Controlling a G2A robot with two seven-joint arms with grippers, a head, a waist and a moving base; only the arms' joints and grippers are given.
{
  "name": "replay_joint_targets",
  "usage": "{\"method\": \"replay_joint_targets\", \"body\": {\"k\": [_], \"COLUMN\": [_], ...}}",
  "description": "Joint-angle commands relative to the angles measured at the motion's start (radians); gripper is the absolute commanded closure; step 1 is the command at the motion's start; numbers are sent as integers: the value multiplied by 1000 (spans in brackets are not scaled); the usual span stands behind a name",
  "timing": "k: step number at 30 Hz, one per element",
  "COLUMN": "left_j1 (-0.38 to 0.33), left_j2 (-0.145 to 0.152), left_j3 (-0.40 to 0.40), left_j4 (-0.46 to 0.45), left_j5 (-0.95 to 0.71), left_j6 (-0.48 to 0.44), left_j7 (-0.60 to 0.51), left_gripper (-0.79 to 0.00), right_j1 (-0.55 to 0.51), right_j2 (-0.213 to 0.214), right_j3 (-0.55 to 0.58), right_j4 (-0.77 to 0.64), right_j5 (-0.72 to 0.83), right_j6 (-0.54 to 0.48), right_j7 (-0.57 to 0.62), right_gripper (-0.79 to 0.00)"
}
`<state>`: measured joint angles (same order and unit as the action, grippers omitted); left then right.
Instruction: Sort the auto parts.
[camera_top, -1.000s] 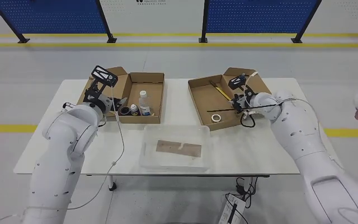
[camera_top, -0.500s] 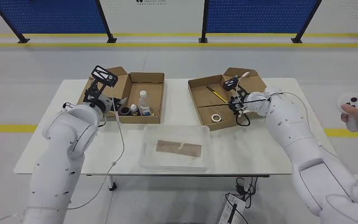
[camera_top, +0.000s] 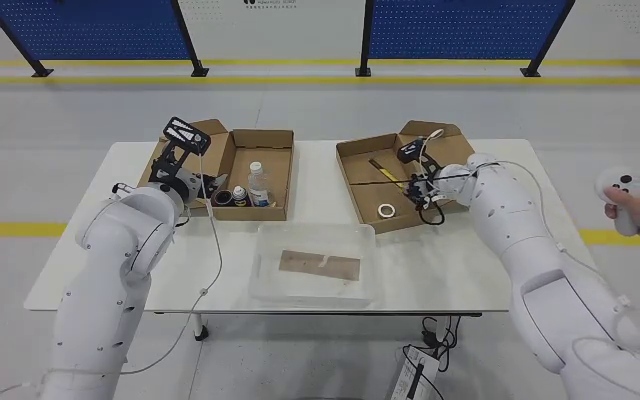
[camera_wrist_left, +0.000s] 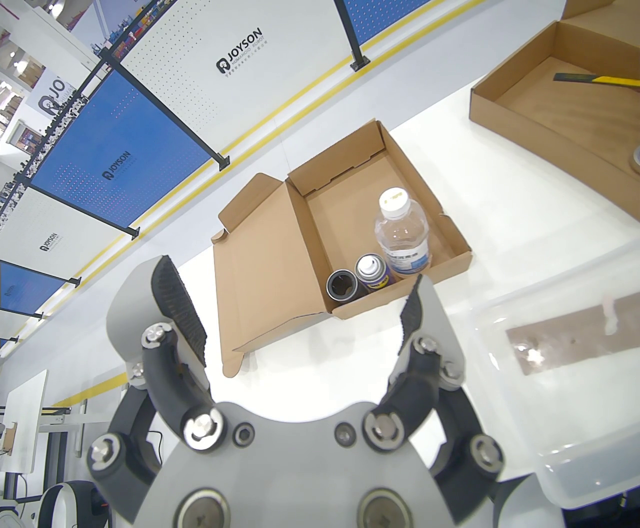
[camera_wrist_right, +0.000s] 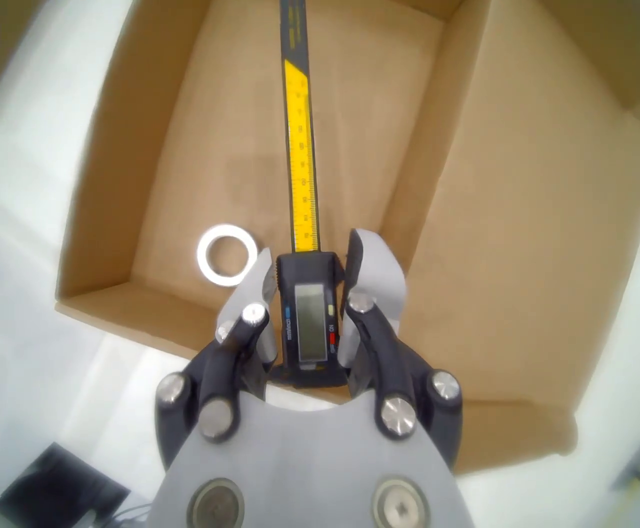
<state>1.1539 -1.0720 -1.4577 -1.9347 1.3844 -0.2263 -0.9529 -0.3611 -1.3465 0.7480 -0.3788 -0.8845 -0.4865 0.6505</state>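
My right gripper (camera_wrist_right: 310, 250) is opening around the black display head of a digital caliper (camera_wrist_right: 300, 165). The caliper's yellow scale bar juts out over the floor of the right cardboard box (camera_wrist_right: 450, 200). From above, that gripper (camera_top: 415, 185) hangs at the box's right wall with the caliper (camera_top: 385, 170) lying across the box (camera_top: 360, 190). A metal ring (camera_wrist_right: 205, 255) lies flat on the box floor beside the gripper. My left gripper (camera_wrist_left: 292, 277) is open and holds nothing. It hovers over the table just short of the left cardboard box (camera_wrist_left: 350, 210).
The left box holds an upright water bottle (camera_wrist_left: 402, 240), a spray can (camera_wrist_left: 372, 270) and a black cylinder (camera_wrist_left: 341, 286). A clear plastic bin (camera_top: 262, 262) with a brown strip (camera_top: 318, 265) inside stands at the table's front middle.
My right gripper has carried the caliper a little leftwards, farther over the right box. The left arm has kept still.
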Motion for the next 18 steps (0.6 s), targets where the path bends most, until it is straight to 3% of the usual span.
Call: {"method": "replay_joint_targets", "body": {"k": [1, 10, 16, 18], "left_j1": [0, 0, 0, 0], "left_j2": [0, 0, 0, 0], "left_j3": [0, 0, 0, 0], "left_j4": [0, 0, 0, 0], "left_j5": [0, 0, 0, 0], "left_j6": [0, 0, 0, 0], "left_j7": [0, 0, 0, 0], "left_gripper": [-785, -785, -785, -785], "right_j1": [4, 26, 26, 15], "right_j2": [-5, -12, 5, 16], "right_j3": [-2, 7, 44, 61], "right_j4": [13, 40, -12, -54], "right_j5": [-1, 5, 32, 40], "right_j6": [-3, -19, -43, -49], "right_j7": [-5, -64, -157, -193], "right_gripper": [-326, -372, -391, -483]}}
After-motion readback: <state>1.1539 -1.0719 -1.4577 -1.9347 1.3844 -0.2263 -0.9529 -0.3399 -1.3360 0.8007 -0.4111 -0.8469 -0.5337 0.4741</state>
